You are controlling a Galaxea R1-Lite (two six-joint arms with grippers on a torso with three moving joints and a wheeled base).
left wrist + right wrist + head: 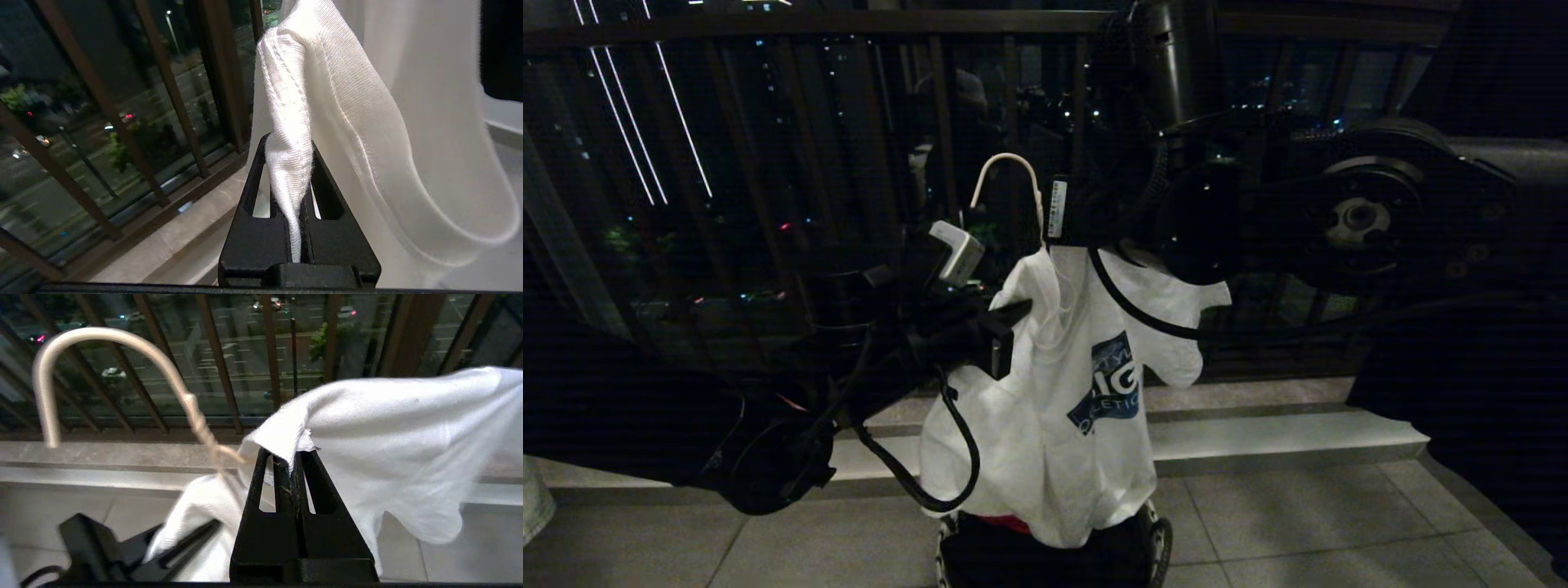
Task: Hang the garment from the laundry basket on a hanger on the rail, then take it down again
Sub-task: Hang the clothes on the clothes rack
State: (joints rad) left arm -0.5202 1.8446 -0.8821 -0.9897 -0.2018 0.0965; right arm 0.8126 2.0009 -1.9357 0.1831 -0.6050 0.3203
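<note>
The garment (1054,408), a white T-shirt with a blue logo, hangs in mid-air between my two arms, its hem reaching down to the laundry basket (1159,541) at the bottom of the head view. My left gripper (288,143) is shut on a bunched fold of the garment (367,102). My right gripper (292,454) is shut on the edge of the garment (392,428) near its shoulder. The hanger (102,335), cream wire with a twisted neck, rises from the shirt's collar, and its hook (1006,163) hangs on nothing. The rail is out of view.
Dark balcony railing bars (768,122) stand close behind the shirt. A pale stone step (1258,433) runs along their foot, with tiled floor (1298,523) in front. My right arm (1356,220) fills the upper right. Something red (1010,523) lies in the basket.
</note>
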